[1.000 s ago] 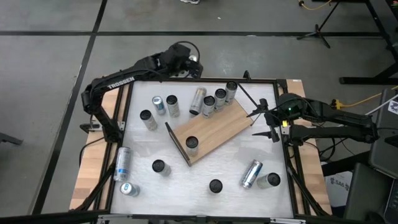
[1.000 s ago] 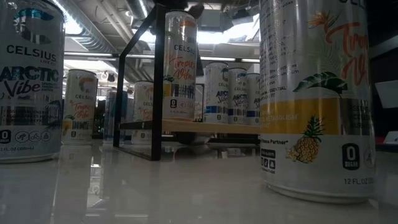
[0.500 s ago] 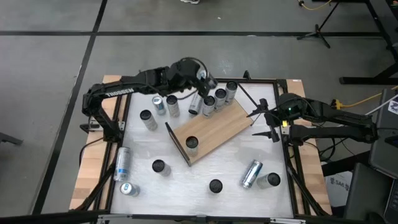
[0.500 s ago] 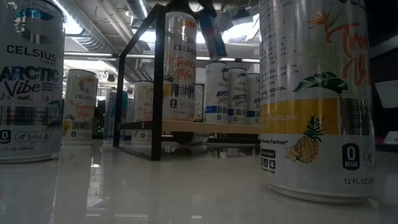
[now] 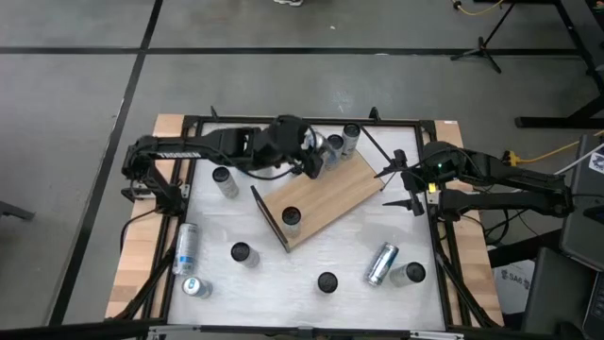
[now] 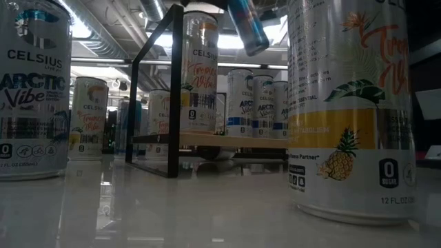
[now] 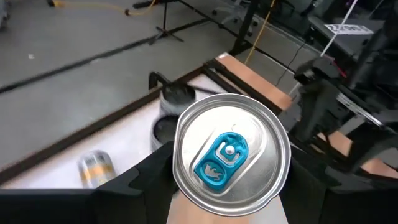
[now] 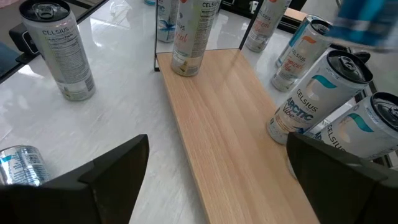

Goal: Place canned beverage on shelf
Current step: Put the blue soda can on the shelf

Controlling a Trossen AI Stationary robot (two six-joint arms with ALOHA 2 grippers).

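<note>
My left gripper (image 5: 308, 156) hangs above the far end of the shelf (image 5: 326, 200), a light wood board, and is shut on a canned beverage (image 7: 230, 155) with a silver top and a blue tab. In the low view this can (image 6: 247, 24) shows tilted, high over the shelf. A second can (image 5: 292, 218) stands upright on the shelf's near end. By the table's right edge my right gripper (image 5: 396, 186) waits open, with nothing between its fingers. My left gripper pinches the can's side wall (image 7: 177, 186) just below the top rim between its two fingers (image 7: 146, 183). The can's top faces back toward the wrist. The can is lifted clear of everything and tilted, its bottom end lower.
Upright cans (image 5: 350, 138) stand in a row along the shelf's far side, close to the held can. More cans stand or lie on the white tabletop: at the left (image 5: 224, 179), the near left (image 5: 186, 247) and the near right (image 5: 381, 263). A black frame edges the table.
My left gripper has swung in from beyond the middle of the table's far edge toward the right and the near edge, carrying the can the whole way. It now hangs over the shelf's far end. The can has stayed clear of the table.
</note>
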